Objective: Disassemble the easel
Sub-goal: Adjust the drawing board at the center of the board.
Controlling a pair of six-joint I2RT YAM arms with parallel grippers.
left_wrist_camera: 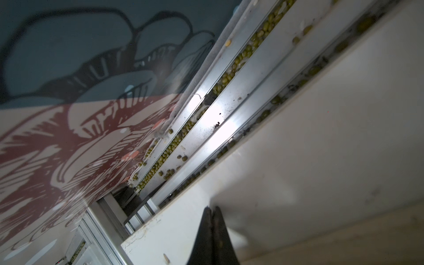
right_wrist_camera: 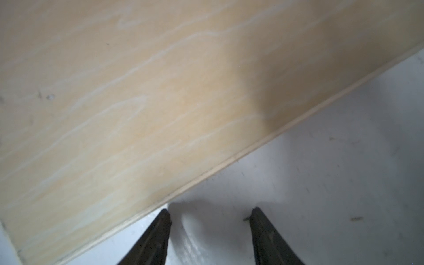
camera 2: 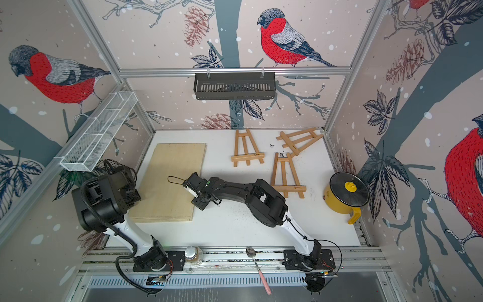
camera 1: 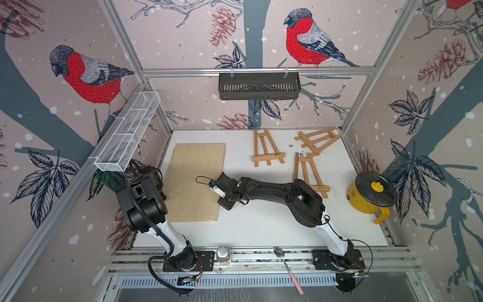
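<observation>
**Right tool at the board's edge; easels lie off to its right**

Right tool [right_wrist_camera: 211, 212]: jaws spread, nothing between them. It points down at the seam where the plywood board [camera 1: 194, 180] meets the white tabletop [camera 1: 261, 230].

Left tool [left_wrist_camera: 212, 208]: fingers pressed together, empty. It hangs by the tabletop's left rim near the wall, with the board between it and the work.

Three easels lie flat on the tabletop, all to the right of the right tool.
- Near easel [camera 1: 305, 170]: long axis runs front to back, apex toward the back wall, ledge bar toward the robot. In both top views the right arm's elbow overlaps its ledge end.
- Middle easel [camera 1: 268, 149]: same heading, farther back, open room around it.
- Corner easel [camera 1: 317, 141]: skewed, with its tips close to the back-right corner.

The joints are too small to read.

Judgement: the right arm is plainly the nearer one, and the left is well apart. The reach would swing right and back, across the bare tabletop between board and easels, which gives it room. The yellow pot [camera 1: 371, 193] stands near the near easel on its right, so that side is tighter. The corner easel has walls on two sides and is the hardest to approach.
</observation>
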